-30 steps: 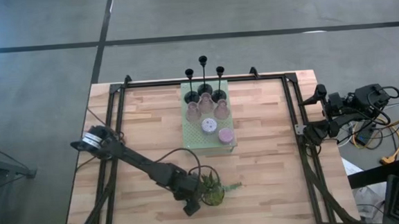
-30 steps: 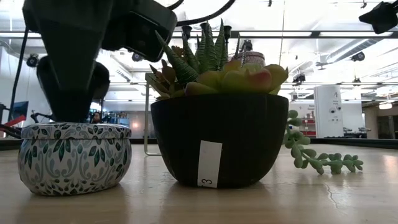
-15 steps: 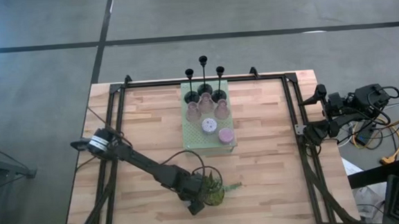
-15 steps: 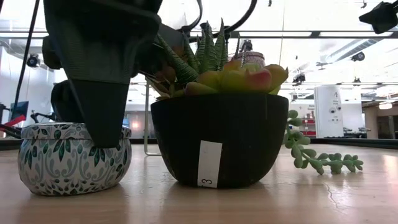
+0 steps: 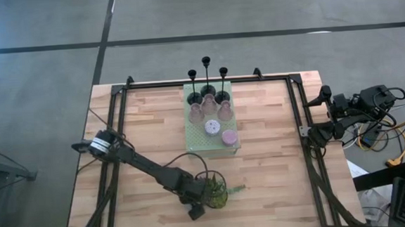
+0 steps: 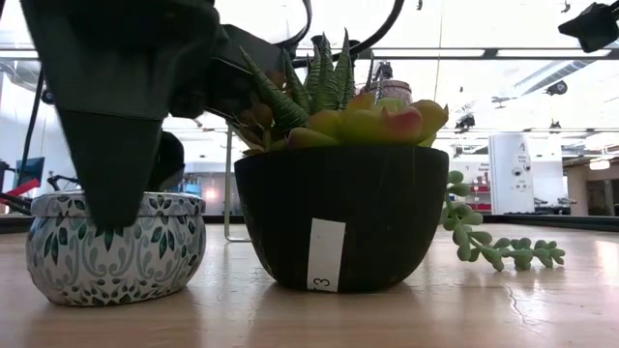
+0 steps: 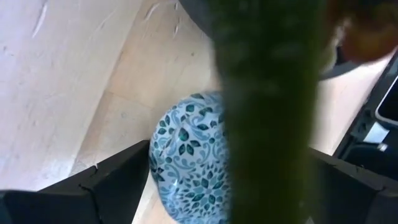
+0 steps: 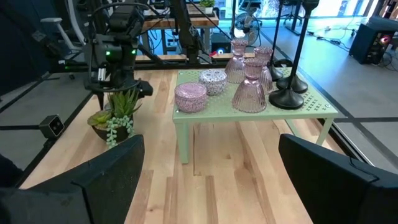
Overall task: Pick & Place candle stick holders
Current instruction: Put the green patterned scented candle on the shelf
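candle stick holders mostly stand on the pale green mat (image 5: 211,135), but one patterned round cup (image 6: 116,246) sits on the table just beside the potted plant (image 6: 338,213). the left gripper (image 5: 194,211) hangs over it, fingers spread wide and empty; the right gripper (image 5: 315,136) waits spread at the table's right edge. lower straight so the fingers straddle the cup clear of the plant's leaves, then close.

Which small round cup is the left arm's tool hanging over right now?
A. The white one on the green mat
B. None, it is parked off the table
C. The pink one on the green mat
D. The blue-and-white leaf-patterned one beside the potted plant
D: the low view shows the left tool directly over the blue-and-white leaf-patterned cup, which sits beside the potted plant.
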